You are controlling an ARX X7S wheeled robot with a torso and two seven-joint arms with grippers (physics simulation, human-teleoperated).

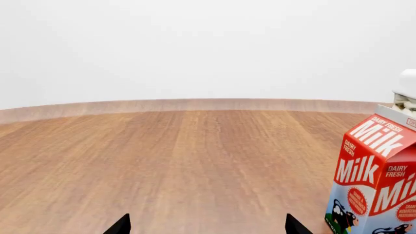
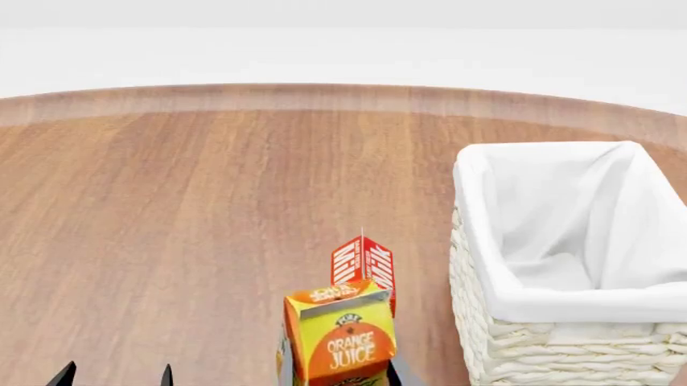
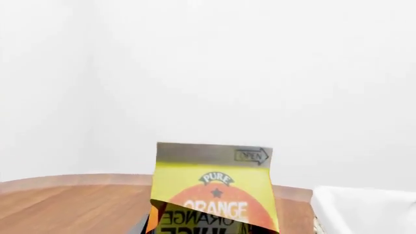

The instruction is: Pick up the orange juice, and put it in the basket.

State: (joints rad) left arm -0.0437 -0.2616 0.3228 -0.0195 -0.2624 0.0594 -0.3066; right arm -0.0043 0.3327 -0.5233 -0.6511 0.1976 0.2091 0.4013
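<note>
One orange juice [image 2: 341, 338] carton stands upright at the head view's near edge, one Milk carton [image 2: 365, 265] just behind it, one basket [image 2: 504, 338] beside them on the wooden surface [image 2: 193, 225]. Left gripper [image 1: 206, 229] jaws are spread wide; the right gripper's jaws cannot be told.

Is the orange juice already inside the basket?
No. In the head view the orange juice stands outside the basket, beside its woven wall.
</note>
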